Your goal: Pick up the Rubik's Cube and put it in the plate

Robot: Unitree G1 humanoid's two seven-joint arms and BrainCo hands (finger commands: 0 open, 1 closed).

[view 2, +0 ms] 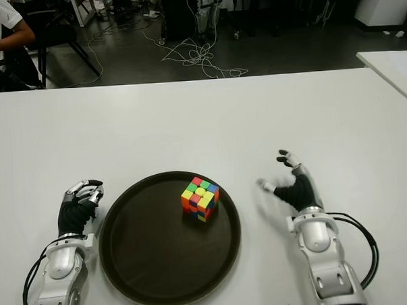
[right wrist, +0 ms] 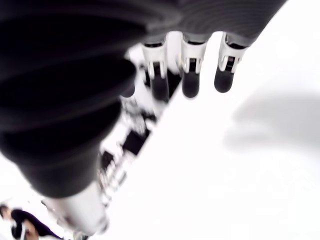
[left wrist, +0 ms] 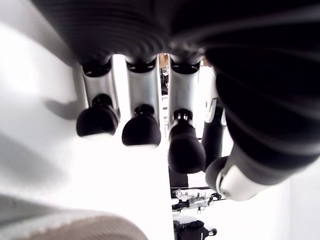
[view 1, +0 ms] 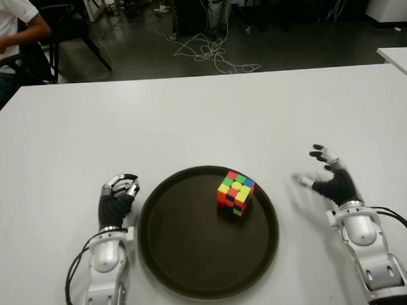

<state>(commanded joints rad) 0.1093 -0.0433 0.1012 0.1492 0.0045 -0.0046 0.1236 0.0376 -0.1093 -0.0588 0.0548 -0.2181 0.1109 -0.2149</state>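
Both eye views show the Rubik's Cube [view 1: 235, 192] inside the plate [view 1: 174, 262]; my wrist views miss it. My right hand [view 1: 328, 176] is spread, empty, beside the plate; my left hand [view 1: 117, 197] is curled, empty.

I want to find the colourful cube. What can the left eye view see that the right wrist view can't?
Only the left eye view shows the Rubik's Cube lying in the dark plate, near its far right rim, with the left robot hand curled beside the plate's left edge and a seated person at the far left. Only the right wrist view shows the right robot hand from close by, its fingers spread and holding nothing. Both show that hand and the white table.
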